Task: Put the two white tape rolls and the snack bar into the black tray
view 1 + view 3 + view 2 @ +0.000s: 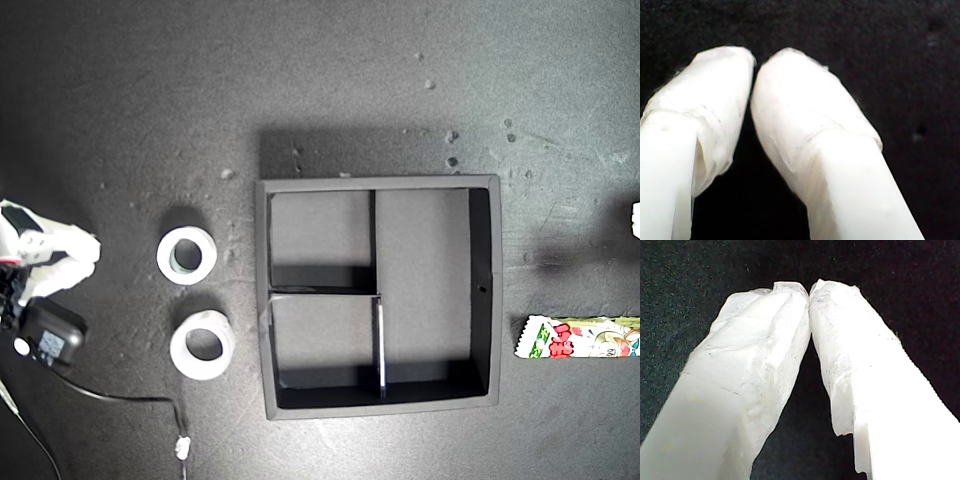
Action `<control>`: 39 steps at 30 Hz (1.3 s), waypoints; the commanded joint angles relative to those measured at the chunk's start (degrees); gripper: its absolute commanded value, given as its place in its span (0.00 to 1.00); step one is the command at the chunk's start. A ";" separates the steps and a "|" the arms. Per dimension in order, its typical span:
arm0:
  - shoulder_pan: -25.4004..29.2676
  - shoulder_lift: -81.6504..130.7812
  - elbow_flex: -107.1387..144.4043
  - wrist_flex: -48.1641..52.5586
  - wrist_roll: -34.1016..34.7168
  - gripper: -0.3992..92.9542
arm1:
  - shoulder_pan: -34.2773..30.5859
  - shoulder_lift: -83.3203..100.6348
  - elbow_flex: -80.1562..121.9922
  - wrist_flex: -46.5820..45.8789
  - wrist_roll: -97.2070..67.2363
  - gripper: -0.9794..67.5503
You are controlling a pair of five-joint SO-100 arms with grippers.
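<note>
While my first gripper [809, 290] and my second gripper [754, 62] are clenched on nothing, both tape rolls [187, 255] [202, 345] and snack bar [580, 338] lie outside the black tray [495, 290], waiting.

Bare table [350, 80] surrounds the tray [492, 300]; its inner dividers [374, 240] split three unoccupied compartments, open from above.

You are looking at a matte black tray [484, 290] on a dark charcoal table [150, 100] flecked with pale specks. One white tape roll [187, 255] shows a greenish-grey inner core; the other white tape roll [202, 345] is plain white around its dark hole. The snack bar [580, 338] is white and green with red lettering and cartoon print. My first gripper [808, 290] and my second gripper [756, 62] are both white.
</note>
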State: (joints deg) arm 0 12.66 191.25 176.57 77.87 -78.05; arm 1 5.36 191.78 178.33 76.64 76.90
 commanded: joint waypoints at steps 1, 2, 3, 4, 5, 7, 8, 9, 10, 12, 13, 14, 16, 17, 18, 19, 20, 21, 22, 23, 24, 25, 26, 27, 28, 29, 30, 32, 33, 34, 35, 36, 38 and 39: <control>-0.18 2.64 3.25 2.11 0.44 0.01 | -0.44 0.00 0.70 0.18 0.18 0.01; -0.18 2.64 3.25 2.11 0.44 0.01 | -0.44 0.00 0.70 0.18 0.18 0.01; -0.18 2.64 3.25 2.11 0.35 0.01 | -0.44 0.00 0.70 0.18 0.18 0.01; -0.18 2.64 3.25 2.11 0.35 0.01 | -0.44 0.00 0.70 0.18 0.18 0.01; -0.18 2.64 3.25 2.11 0.35 0.01 | -0.44 0.00 0.70 0.18 0.18 0.01; -0.18 2.64 3.25 2.11 0.35 0.01 | -0.44 0.00 0.70 0.18 0.18 0.01; -0.18 2.64 3.25 2.11 0.35 0.01 | -0.44 0.00 0.70 0.18 0.18 0.01; -0.18 2.64 3.25 2.11 0.35 0.01 | -0.44 0.00 0.70 0.18 0.18 0.01; -0.18 2.64 3.25 2.11 0.35 0.01 | -0.44 0.00 0.70 0.18 0.18 0.01; -0.18 2.64 3.25 2.11 0.35 0.01 | -0.44 0.00 0.70 0.18 0.18 0.01; -0.18 2.64 3.25 2.11 0.35 0.01 | -0.44 0.00 0.70 0.18 0.18 0.01; -0.18 2.64 3.25 2.11 0.35 0.01 | -0.44 0.00 0.70 0.18 0.18 0.01; -0.18 2.64 3.25 2.11 0.35 0.01 | -0.44 0.00 0.70 0.18 0.18 0.01; -0.18 2.64 3.25 2.11 0.35 0.01 | -0.44 0.00 0.70 0.18 0.18 0.01; -0.18 2.64 3.25 2.11 0.35 0.01 | -0.44 0.00 0.70 0.18 0.18 0.01; -0.18 2.64 3.25 2.11 0.35 0.01 | -0.44 0.00 0.70 0.18 0.18 0.01; -0.18 2.64 3.25 2.11 0.35 0.01 | -0.44 0.00 0.70 0.18 0.18 0.01; -0.18 2.64 3.25 2.11 0.35 0.01 | -0.44 0.00 0.70 0.18 0.18 0.01; -0.18 2.64 3.25 2.11 0.35 0.01 | -0.44 0.00 0.70 0.18 0.18 0.01; -0.18 2.64 3.25 2.11 0.35 0.01 | -0.44 0.00 0.70 0.18 0.18 0.01; -0.18 2.64 3.25 2.11 0.35 0.01 | -0.44 0.00 0.70 0.18 0.18 0.01; -0.18 2.64 3.25 2.11 0.35 0.01 | -0.44 0.00 0.70 0.18 0.18 0.01; -0.18 2.64 3.25 2.11 0.35 0.01 | -0.44 0.00 0.70 0.18 0.18 0.01; -0.18 2.64 3.25 2.11 0.35 0.01 | -0.44 0.00 0.70 0.18 0.18 0.01; -0.18 2.64 3.25 2.11 0.26 0.01 | -0.44 0.00 0.70 0.18 0.18 0.01; -0.18 2.64 3.25 2.11 0.26 0.01 | -0.44 0.00 0.70 0.18 0.18 0.01; -0.18 2.64 3.25 2.11 0.26 0.01 | -0.44 0.00 0.70 0.18 0.18 0.01; -0.18 2.64 3.25 2.11 0.26 0.01 | -0.44 0.00 0.70 0.18 0.18 0.01; -0.18 2.64 3.25 2.11 0.26 0.01 | -0.44 0.00 0.70 0.18 0.18 0.01; -0.18 2.64 3.25 2.11 0.26 0.01 | -0.44 0.00 0.70 0.18 0.18 0.01; -0.18 2.64 3.25 2.11 0.26 0.01 | -0.44 0.00 0.70 0.18 0.18 0.01; -0.18 2.64 3.25 2.11 0.26 0.01 | -0.44 0.00 0.70 0.18 0.18 0.01; -0.18 2.64 3.25 2.11 -0.70 0.01 | -0.44 0.00 0.70 0.18 0.44 0.01; -0.18 2.64 3.25 1.93 -4.22 0.01 | -0.26 0.00 0.70 0.18 1.76 0.01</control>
State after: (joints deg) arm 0 12.57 191.25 176.57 77.87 -78.05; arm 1 5.27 191.78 178.33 76.64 77.08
